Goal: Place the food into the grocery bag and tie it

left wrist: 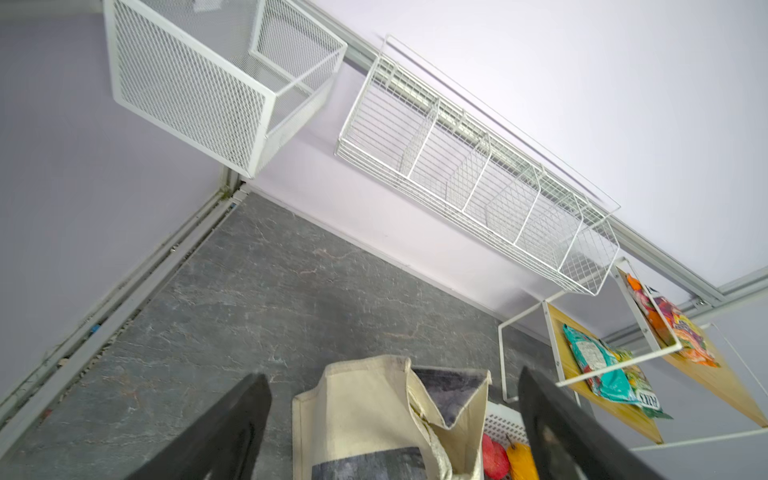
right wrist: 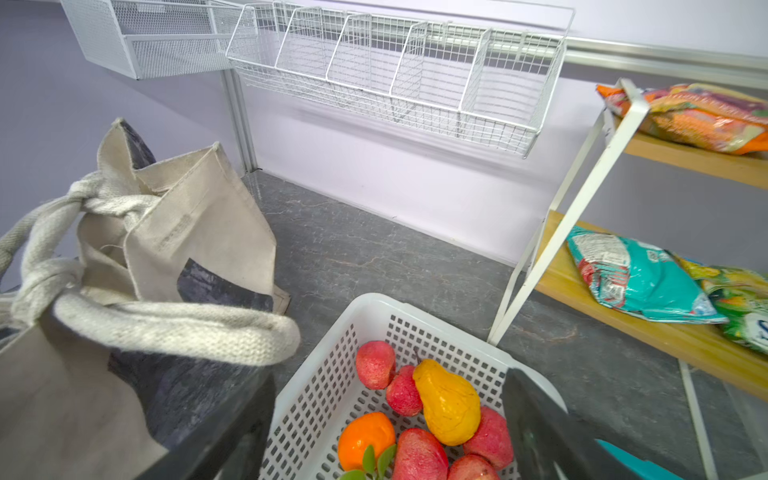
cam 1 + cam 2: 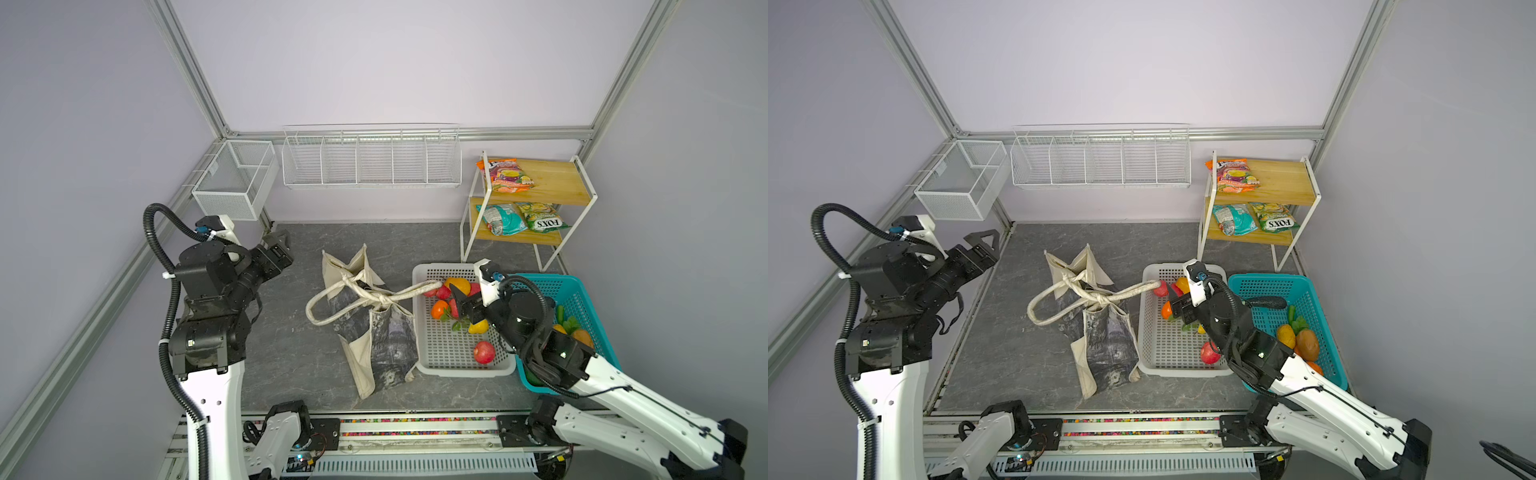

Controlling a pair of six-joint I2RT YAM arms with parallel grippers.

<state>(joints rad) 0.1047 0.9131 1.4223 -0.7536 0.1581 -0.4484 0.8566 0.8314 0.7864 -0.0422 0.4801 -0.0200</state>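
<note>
The left arm rises from its base at the near edge with the elbow folded high and the forearm reaching toward the far left. The left gripper point(image 3: 276, 240) sits well up, its jaws spread wide and gripping nothing. The right arm stretches from the near right, its forearm slanting inward toward the middle. The right gripper point(image 3: 457, 305) points forward and down, jaws likewise wide, nothing held. Each wrist view shows the black fingers point(image 1: 224, 424) far apart.
</note>
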